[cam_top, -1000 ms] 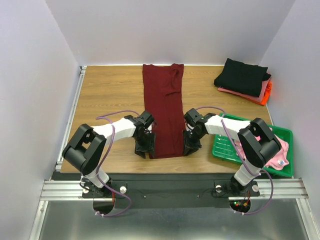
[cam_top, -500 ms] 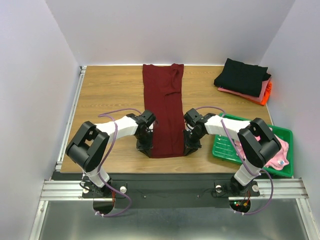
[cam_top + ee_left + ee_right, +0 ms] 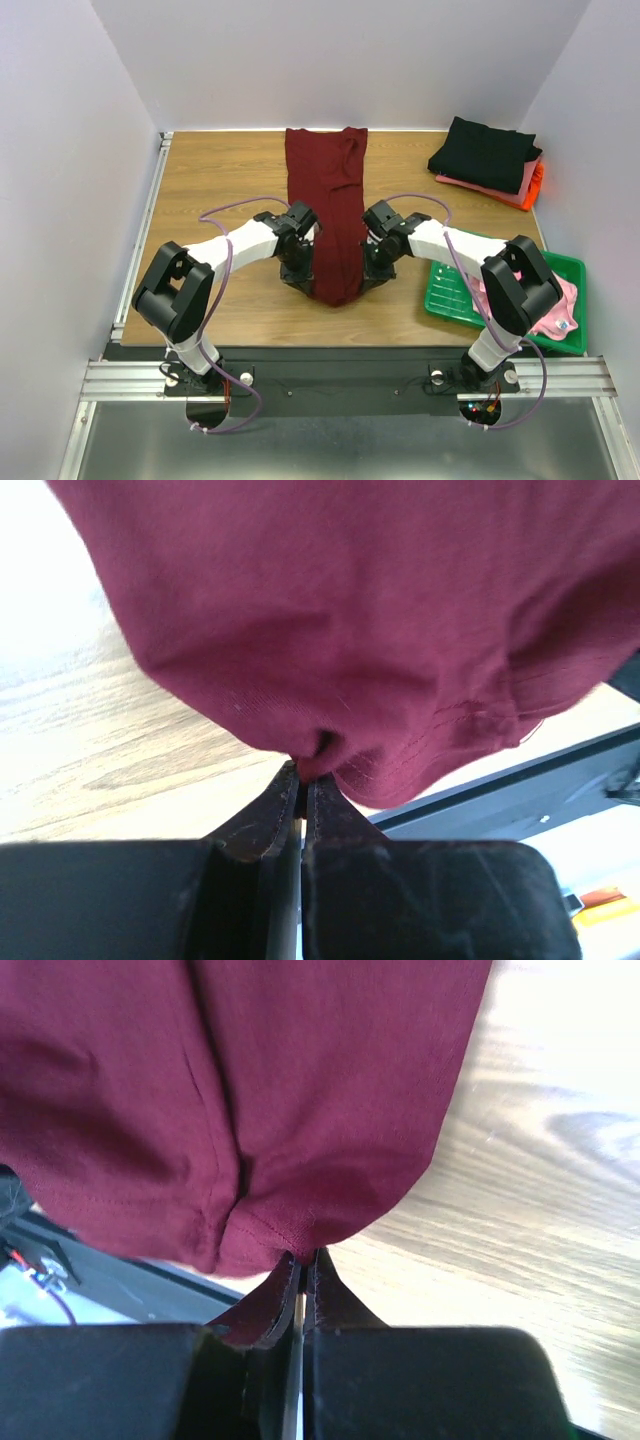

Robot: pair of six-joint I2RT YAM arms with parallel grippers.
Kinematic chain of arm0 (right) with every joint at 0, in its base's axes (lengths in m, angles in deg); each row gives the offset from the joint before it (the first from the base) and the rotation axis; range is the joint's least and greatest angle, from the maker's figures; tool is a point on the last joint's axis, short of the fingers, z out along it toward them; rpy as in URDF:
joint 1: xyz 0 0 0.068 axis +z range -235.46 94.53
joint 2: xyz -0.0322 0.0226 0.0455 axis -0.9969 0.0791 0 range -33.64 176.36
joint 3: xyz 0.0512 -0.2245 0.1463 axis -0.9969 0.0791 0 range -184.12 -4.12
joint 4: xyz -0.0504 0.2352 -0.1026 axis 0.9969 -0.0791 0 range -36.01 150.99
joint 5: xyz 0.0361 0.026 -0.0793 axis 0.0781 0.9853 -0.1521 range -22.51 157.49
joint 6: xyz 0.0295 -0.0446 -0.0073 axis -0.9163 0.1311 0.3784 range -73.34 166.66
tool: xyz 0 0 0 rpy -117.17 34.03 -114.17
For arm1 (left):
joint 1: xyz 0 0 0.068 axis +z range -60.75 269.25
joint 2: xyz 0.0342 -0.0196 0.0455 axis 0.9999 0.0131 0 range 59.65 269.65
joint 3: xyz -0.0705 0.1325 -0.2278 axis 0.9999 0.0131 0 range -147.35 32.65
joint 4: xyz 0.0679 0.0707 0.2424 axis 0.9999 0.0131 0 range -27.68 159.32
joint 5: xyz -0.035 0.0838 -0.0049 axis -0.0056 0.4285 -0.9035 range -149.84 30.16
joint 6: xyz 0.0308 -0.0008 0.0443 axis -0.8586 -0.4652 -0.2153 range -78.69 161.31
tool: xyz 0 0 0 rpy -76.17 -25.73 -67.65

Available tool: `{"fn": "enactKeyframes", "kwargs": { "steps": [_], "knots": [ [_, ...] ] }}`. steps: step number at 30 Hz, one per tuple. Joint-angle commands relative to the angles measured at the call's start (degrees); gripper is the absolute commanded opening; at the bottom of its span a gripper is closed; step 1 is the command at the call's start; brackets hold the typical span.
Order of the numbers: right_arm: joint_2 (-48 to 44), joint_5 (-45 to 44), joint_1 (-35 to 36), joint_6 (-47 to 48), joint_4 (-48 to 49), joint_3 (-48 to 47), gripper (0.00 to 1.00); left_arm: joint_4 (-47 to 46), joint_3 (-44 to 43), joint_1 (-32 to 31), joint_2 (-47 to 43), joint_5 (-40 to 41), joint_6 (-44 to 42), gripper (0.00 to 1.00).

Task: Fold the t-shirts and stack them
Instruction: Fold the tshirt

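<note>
The dark maroon t-shirt (image 3: 328, 200) lies as a long narrow strip down the middle of the table, its near end lifted and sagging to a point. My left gripper (image 3: 302, 270) is shut on the near left corner of its hem (image 3: 320, 745). On the other side my right gripper (image 3: 372, 268) is shut on the near right corner (image 3: 300, 1245). Both wrist views show maroon cloth hanging above the pinched jaws. A folded stack (image 3: 488, 155) sits at the far right: black t-shirt on top, salmon and orange edges below. The light pink t-shirt (image 3: 555, 305) lies in the tray.
A green plastic tray (image 3: 450, 295) stands at the near right, under my right arm. White walls close in the table on three sides. A metal rail (image 3: 150, 215) runs along the table's left edge.
Both grippers closed on the near corners of the maroon t-shirt, then rose and moved away from the front edge. The shirt's near end has come off the wood and now sags between them.
</note>
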Motion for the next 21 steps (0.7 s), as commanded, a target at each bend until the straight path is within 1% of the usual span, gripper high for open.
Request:
{"fn": "enactKeyframes", "kwargs": {
  "steps": [1,10,16,21],
  "knots": [
    [-0.45,-4.64,0.34,1.6,-0.96,-3.43,0.0,2.66,-2.9,-0.3,0.18,-0.12,-1.29,0.0],
    [3.42,-11.05,-1.15,5.55,-1.58,-9.84,0.0,3.72,-5.54,0.49,1.06,0.68,-2.6,0.0],
    [8.6,-13.78,-2.21,8.01,-1.31,-15.55,0.0,3.45,-8.7,1.19,2.99,3.14,-3.22,0.0],
    [12.55,-16.42,-3.09,9.33,-0.96,-21.97,0.0,2.84,-12.92,4.18,5.54,3.84,-4.8,0.0]
  ]
}}
